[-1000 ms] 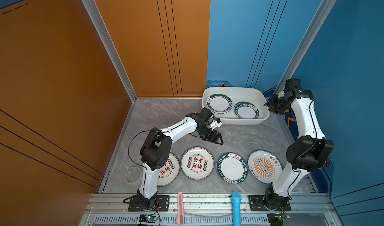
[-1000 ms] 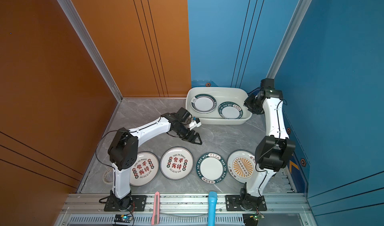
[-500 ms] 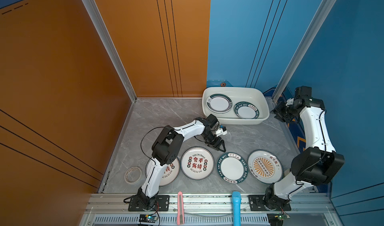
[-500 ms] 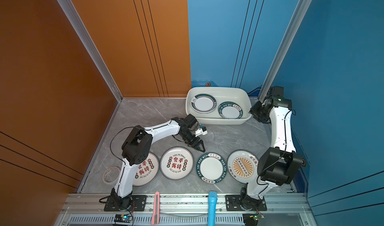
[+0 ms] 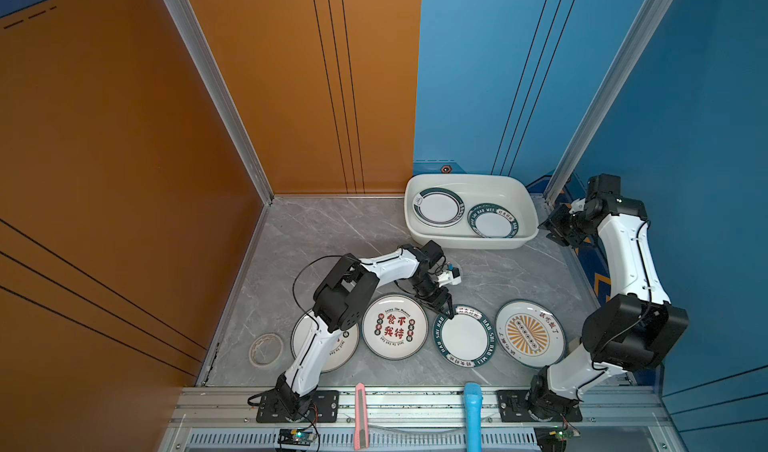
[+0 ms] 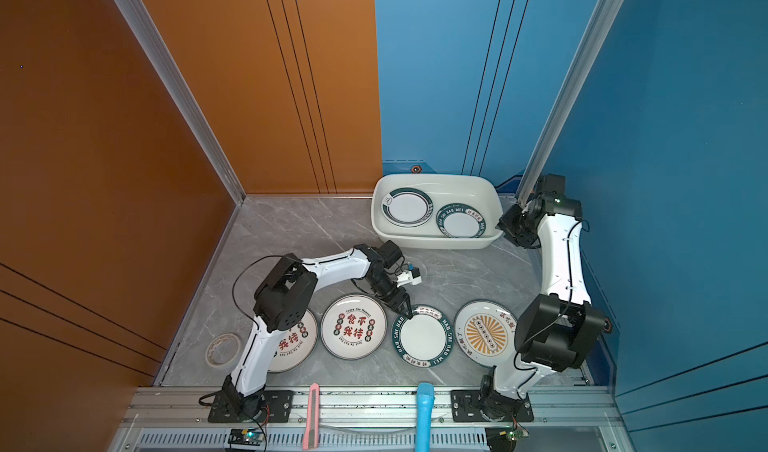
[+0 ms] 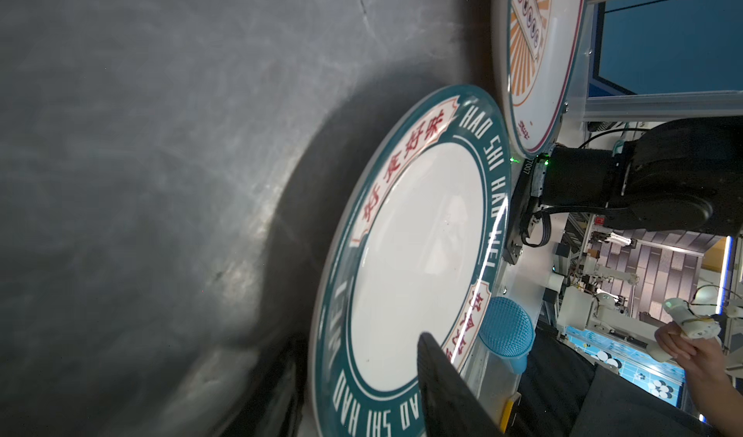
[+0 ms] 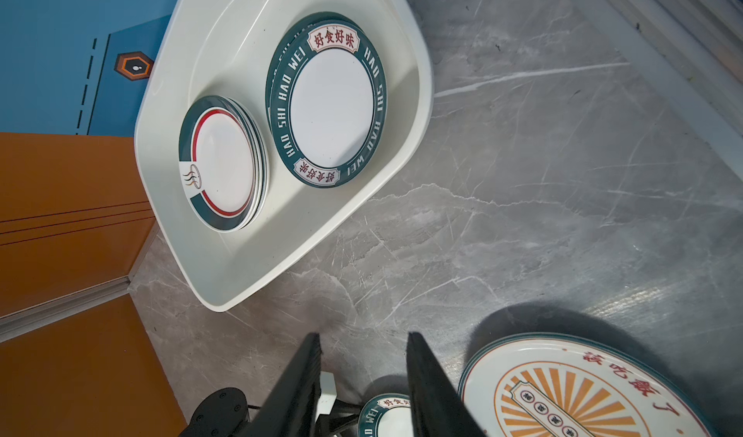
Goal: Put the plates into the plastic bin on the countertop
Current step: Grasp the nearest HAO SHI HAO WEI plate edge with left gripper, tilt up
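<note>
The white plastic bin at the back of the grey countertop holds two stacks of green-rimmed plates. A row of plates lies near the front: two with red characters, one partly under the left arm, a green-rimmed plate, and a sunburst plate. My left gripper is open, and its jaws straddle the green-rimmed plate's far rim, one finger over the plate. My right gripper hangs open and empty by the bin's right end.
A tape roll lies at the front left of the slab. A pink knife and a blue handle rest on the aluminium rail. Orange and blue walls close in the back and sides.
My left gripper has come forward from near the bin down to the green-rimmed plate's rim, its jaws narrowing. The right arm has drawn back to the right, away from the bin.
</note>
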### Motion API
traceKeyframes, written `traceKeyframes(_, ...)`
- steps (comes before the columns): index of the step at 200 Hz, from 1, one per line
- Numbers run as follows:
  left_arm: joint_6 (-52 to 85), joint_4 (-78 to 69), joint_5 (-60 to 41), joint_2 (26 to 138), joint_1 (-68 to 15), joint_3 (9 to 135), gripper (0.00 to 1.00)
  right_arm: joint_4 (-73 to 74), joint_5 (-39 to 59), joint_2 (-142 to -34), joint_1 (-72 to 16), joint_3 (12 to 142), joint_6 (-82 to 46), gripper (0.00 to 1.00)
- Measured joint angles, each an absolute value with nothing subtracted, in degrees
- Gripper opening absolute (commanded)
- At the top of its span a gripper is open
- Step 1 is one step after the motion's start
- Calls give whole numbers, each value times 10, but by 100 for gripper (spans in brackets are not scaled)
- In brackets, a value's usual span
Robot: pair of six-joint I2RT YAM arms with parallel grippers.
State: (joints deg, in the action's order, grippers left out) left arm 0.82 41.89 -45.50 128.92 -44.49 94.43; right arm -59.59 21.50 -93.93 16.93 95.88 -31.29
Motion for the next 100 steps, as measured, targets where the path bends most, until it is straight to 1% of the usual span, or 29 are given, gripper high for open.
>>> traceKeyframes(47,-1,425,-453,1295,-447,940,24,-596,215,-937,169,939,-313,38)
traceKeyframes(100,-2,427,-455,1301,-447,938,14,-596,215,-909,169,908,-310,39)
